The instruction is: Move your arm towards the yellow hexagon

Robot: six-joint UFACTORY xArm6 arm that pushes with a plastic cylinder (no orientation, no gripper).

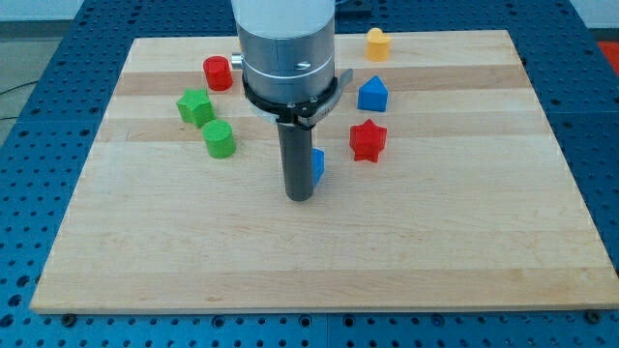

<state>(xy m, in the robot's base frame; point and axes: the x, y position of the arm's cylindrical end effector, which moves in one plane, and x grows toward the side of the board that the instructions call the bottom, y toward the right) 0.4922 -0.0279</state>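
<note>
- While your arm's grey housing [286, 43] fills the view's top centre, the dark rod [298, 159] hangs straight down from it and my tip [300, 197] rests on the wooden board [319, 261] near its middle.
- You have no jaws here: the rod is a bare pusher and grasps nothing.
- Your target, the yellow hexagon [376, 43], sits near the board's top edge, toward the view's upper right, well apart from my tip.
- You find a blue block [317, 165] just beside the rod on the view's right, mostly hidden behind it; its shape cannot be made out.
- You see a red star [368, 140] and a blue house-shaped block [372, 94] lying roughly between my tip and the yellow hexagon.
- You have three blocks on the view's left, away from that path: a red cylinder [218, 72], a green star [195, 106] and a green cylinder [220, 140].
</note>
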